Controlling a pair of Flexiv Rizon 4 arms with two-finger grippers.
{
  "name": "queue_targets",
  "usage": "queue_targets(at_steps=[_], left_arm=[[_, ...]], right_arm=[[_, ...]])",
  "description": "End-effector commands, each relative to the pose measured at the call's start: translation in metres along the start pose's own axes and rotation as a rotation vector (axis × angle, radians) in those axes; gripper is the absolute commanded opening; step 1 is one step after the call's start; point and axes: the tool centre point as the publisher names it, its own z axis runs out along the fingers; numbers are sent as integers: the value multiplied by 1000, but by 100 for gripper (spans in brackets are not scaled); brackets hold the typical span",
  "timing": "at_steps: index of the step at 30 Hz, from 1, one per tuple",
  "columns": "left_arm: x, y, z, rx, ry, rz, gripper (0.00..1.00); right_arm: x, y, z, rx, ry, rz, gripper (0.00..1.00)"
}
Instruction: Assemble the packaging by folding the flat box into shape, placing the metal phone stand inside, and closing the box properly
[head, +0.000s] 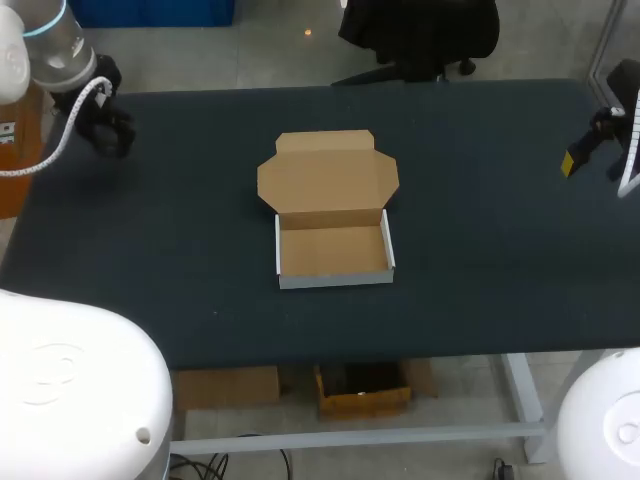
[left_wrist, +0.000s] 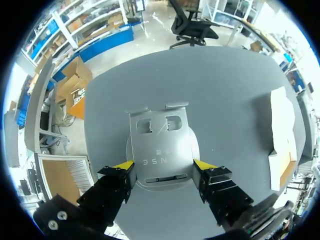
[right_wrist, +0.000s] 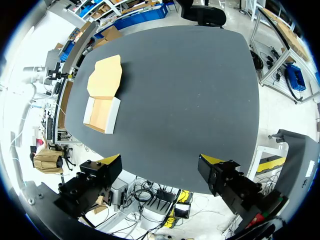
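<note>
Box (head: 332, 250) folded into a tray, its lid (head: 327, 180) lying open behind it, stands at the middle of the table (head: 480, 200). By my reckoning the shaping is done, while loading and closing remain. My left gripper (left_wrist: 163, 164), over the table's far left corner, is clamped on the metal phone stand (left_wrist: 161, 140), a finger against each edge. Only the left wrist view shows that stand; the head view hides it. My right gripper (right_wrist: 161, 160) hangs spread and empty just inside the right edge.
</note>
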Motion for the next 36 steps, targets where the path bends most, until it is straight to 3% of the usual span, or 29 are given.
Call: queue_targets(at_steps=[1,7,14,27,36], left_arm=[[14,9,-8,9,-16,15,0],[34,14,-16,7,-7,47,0],[62,21,-31,12,-13,102,0],[105,31,-40,-18,-4,180,0],[114,34,-40,-24,-14,191,0]], right_arm=[[0,0,-1,4,3,0,100],[0,0,-1,4,3,0,100],[0,7,-4,-111,49,-232,100],[8,1,-2,-182,24,-573,100],[9,0,-1,-161,10,-580,100]])
